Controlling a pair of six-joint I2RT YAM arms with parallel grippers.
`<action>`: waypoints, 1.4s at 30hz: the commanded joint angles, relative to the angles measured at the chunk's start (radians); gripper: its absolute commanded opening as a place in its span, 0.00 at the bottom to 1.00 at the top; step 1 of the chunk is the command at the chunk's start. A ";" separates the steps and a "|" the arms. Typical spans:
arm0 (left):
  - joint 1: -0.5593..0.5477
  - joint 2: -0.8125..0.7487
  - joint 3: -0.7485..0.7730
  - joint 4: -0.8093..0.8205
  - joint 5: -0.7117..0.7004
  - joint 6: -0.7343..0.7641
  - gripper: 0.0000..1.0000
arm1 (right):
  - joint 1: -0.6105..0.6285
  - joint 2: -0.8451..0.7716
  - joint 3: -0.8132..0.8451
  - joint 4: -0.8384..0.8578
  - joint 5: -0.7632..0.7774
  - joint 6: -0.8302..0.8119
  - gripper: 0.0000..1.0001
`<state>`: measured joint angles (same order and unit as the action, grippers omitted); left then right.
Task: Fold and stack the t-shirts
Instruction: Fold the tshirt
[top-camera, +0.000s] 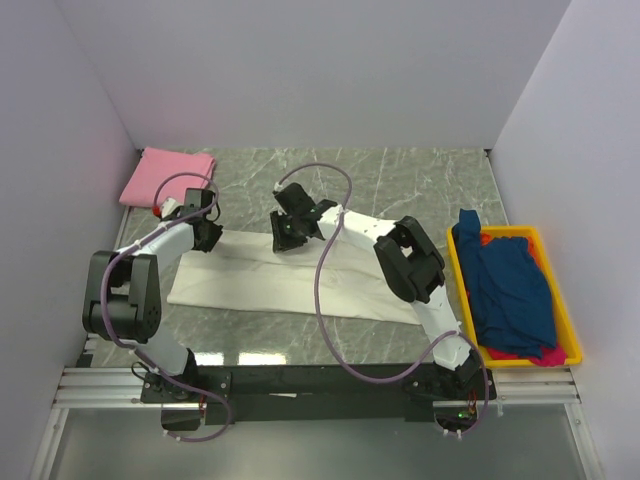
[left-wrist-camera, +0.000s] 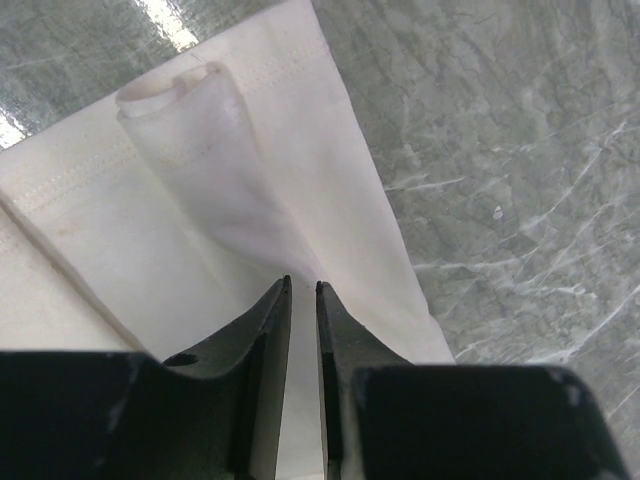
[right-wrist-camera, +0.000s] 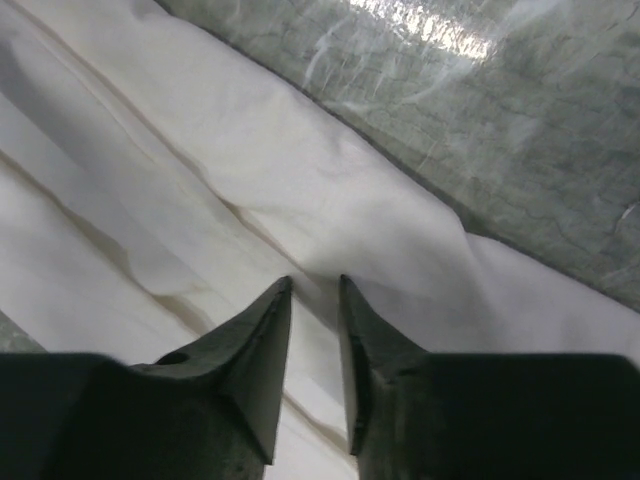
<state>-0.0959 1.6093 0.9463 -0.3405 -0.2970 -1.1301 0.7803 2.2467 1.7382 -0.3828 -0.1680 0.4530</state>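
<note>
A cream-white t-shirt (top-camera: 260, 285) lies as a long folded band across the marble table (top-camera: 400, 180). My left gripper (top-camera: 205, 236) is at the band's far left corner. In the left wrist view its jaws (left-wrist-camera: 302, 285) stand narrowly apart, shut on a raised, rolled fold of the cream cloth (left-wrist-camera: 190, 130). My right gripper (top-camera: 286, 236) is on the band's far edge near the middle. Its jaws (right-wrist-camera: 315, 280) stand open, partly apart astride a ridge of the cream shirt (right-wrist-camera: 250, 170). A folded pink t-shirt (top-camera: 168, 172) lies at the far left.
A yellow bin (top-camera: 570, 335) stands at the right edge with dark blue t-shirts (top-camera: 510, 285) heaped in it and a magenta one (top-camera: 547, 353) showing under them. White walls close in on the left, back and right.
</note>
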 joint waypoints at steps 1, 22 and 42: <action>-0.002 -0.043 -0.001 0.017 -0.011 -0.005 0.22 | 0.017 -0.039 -0.025 0.041 -0.011 0.004 0.31; 0.007 -0.065 0.020 0.006 -0.004 0.010 0.24 | 0.068 -0.127 -0.091 0.068 0.025 0.021 0.01; 0.005 -0.046 0.060 0.020 0.035 0.036 0.35 | 0.114 -0.162 -0.150 0.097 0.058 0.000 0.01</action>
<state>-0.0929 1.5810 0.9592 -0.3408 -0.2810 -1.1149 0.8719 2.1571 1.6066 -0.3294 -0.1169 0.4553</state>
